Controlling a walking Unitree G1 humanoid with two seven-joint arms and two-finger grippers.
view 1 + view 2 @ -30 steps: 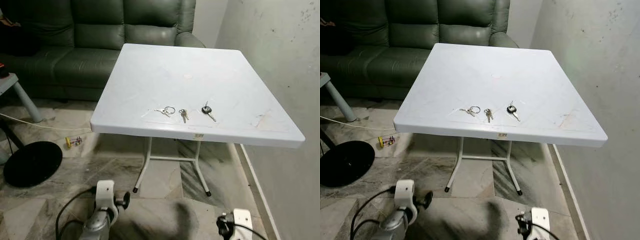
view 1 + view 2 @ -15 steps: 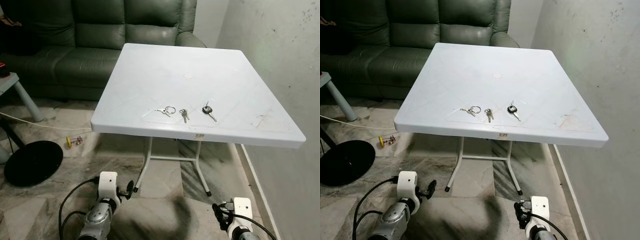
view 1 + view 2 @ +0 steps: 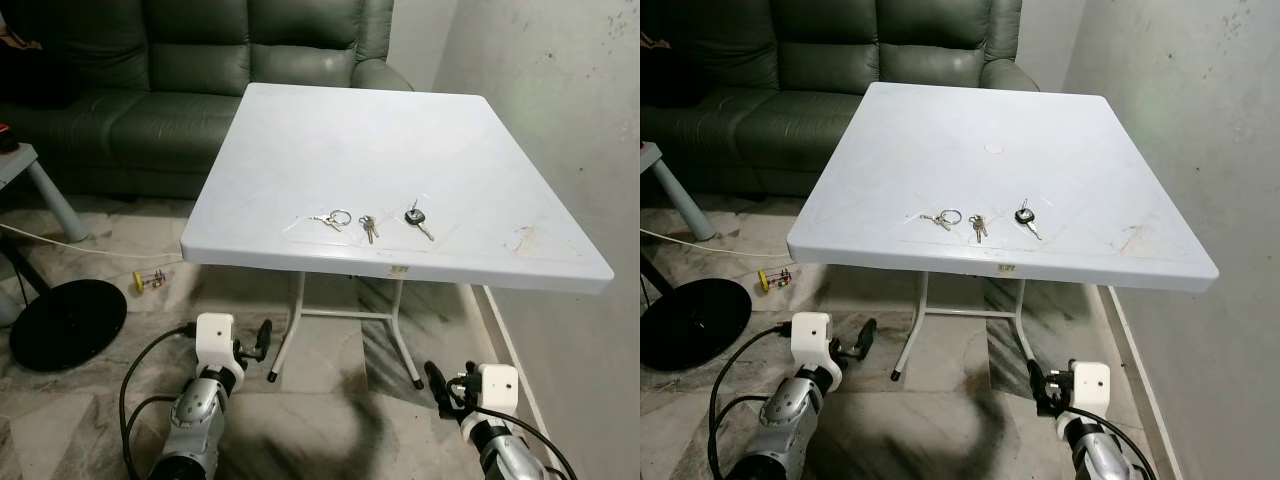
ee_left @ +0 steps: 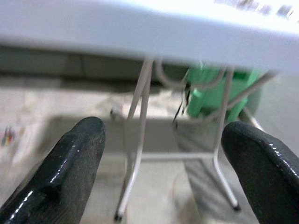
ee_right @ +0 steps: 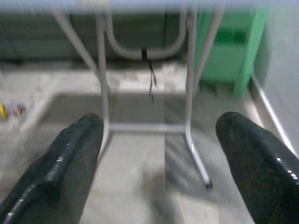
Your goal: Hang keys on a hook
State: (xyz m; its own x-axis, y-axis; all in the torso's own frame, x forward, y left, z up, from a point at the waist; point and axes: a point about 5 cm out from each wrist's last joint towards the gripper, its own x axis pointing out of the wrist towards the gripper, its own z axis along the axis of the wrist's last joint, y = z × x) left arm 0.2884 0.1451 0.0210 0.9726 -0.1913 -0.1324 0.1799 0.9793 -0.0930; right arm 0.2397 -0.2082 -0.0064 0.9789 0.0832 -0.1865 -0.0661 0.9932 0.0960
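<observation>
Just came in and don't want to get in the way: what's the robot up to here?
It faces a white table where three sets of keys lie near the front edge: a ring set, a small bunch and a black-headed key. The left gripper and right gripper hang low before the table, open, holding nothing. No keys picked up yet.

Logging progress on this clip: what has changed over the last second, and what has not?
Both arms have risen from the bottom of the head view: the left end effector and right end effector now point at the white square plastic table from below its edge, fingers apart and empty. The three sets of metal keys lie untouched near the table's front edge, and the dark green leather sofa stays put.
</observation>
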